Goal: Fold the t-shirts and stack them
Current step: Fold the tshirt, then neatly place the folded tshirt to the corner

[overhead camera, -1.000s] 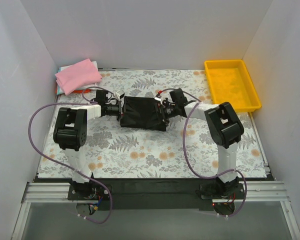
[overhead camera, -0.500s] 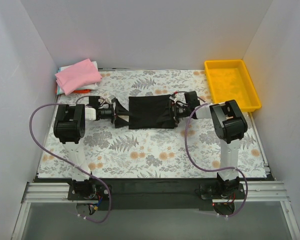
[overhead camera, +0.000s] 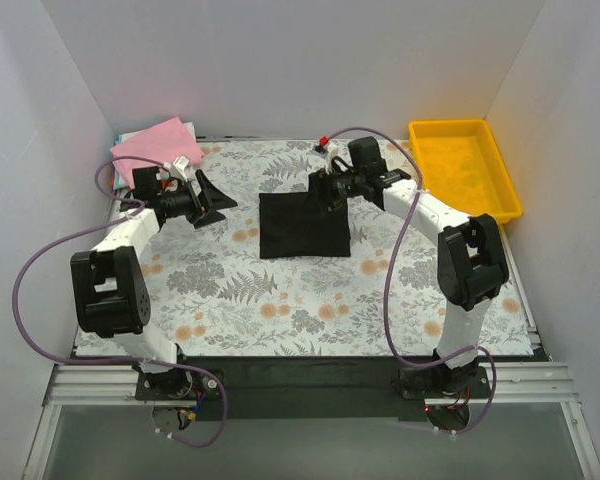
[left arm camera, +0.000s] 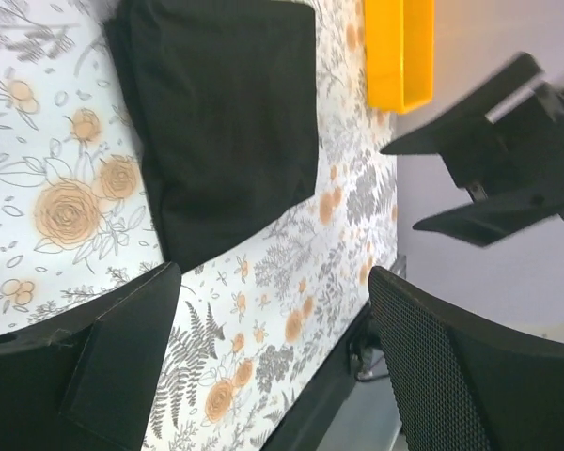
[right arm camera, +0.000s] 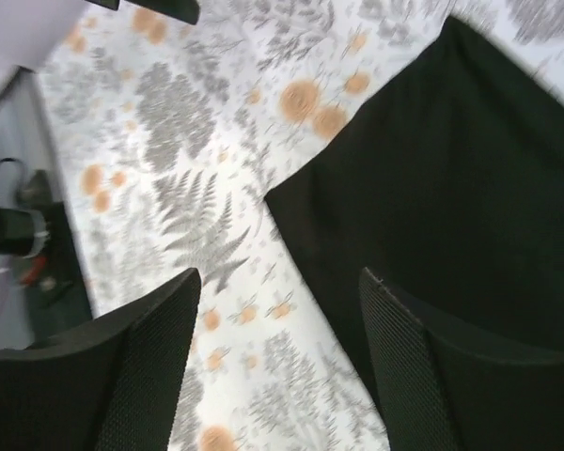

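A folded black t-shirt (overhead camera: 302, 225) lies flat as a rectangle in the middle of the floral table. It also shows in the left wrist view (left arm camera: 221, 113) and the right wrist view (right arm camera: 461, 178). A folded pink t-shirt (overhead camera: 152, 148) tops a stack at the far left corner, with pale blue/white and orange-red edges under it. My left gripper (overhead camera: 212, 197) is open and empty, raised left of the black shirt. My right gripper (overhead camera: 325, 188) is open and empty, raised over the black shirt's far edge.
A yellow plastic tray (overhead camera: 465, 168) stands at the far right, also in the left wrist view (left arm camera: 399, 52). White walls enclose the table on three sides. The floral cloth (overhead camera: 280, 300) covers the whole table.
Both grippers have let go of the black shirt's sides, opened and lifted away toward the far side. The shirt now lies flat and square.
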Robot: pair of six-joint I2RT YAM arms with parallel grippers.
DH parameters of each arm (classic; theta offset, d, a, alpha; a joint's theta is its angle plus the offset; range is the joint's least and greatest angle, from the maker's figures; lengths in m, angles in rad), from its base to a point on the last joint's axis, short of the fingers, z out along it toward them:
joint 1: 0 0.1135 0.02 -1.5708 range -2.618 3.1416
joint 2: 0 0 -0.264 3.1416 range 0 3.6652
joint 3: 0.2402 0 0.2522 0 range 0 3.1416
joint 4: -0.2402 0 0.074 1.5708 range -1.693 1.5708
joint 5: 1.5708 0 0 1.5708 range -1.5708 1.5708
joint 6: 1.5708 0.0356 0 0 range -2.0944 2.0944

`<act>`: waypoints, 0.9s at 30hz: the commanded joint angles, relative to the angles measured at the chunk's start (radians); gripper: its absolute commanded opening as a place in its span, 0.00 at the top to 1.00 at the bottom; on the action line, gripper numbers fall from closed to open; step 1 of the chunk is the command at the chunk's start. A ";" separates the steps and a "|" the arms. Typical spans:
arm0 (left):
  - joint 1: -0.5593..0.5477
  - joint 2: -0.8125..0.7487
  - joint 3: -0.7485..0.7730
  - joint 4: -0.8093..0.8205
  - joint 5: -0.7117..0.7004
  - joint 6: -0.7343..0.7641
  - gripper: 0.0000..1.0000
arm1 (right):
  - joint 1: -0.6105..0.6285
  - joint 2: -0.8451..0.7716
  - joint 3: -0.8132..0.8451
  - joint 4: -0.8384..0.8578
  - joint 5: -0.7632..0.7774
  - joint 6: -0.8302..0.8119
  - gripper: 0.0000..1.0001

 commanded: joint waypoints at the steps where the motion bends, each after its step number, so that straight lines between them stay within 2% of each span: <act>1: 0.017 -0.032 0.013 -0.052 -0.146 -0.036 0.20 | 0.134 -0.018 0.095 -0.223 0.338 -0.366 0.26; 2: 0.016 -0.040 0.009 -0.049 -0.166 -0.044 0.21 | 0.163 -0.020 0.099 -0.223 0.395 -0.441 0.28; 3: 0.016 -0.041 0.007 -0.051 -0.199 -0.047 0.22 | 0.192 -0.014 0.115 -0.223 0.484 -0.467 0.33; 6: 0.017 -0.032 -0.002 -0.054 -0.263 -0.048 0.23 | 0.296 0.037 0.155 -0.236 0.614 -0.552 0.42; 9: 0.017 -0.008 -0.008 -0.054 -0.313 -0.042 0.23 | 0.364 0.106 0.207 -0.251 0.671 -0.590 0.46; 17: 0.017 0.049 -0.037 -0.014 -0.309 -0.048 0.25 | 0.423 0.252 0.293 -0.265 0.664 -0.613 0.51; 27: 0.020 0.081 -0.056 -0.015 -0.319 -0.016 0.25 | 0.426 0.307 0.340 -0.265 0.621 -0.587 0.53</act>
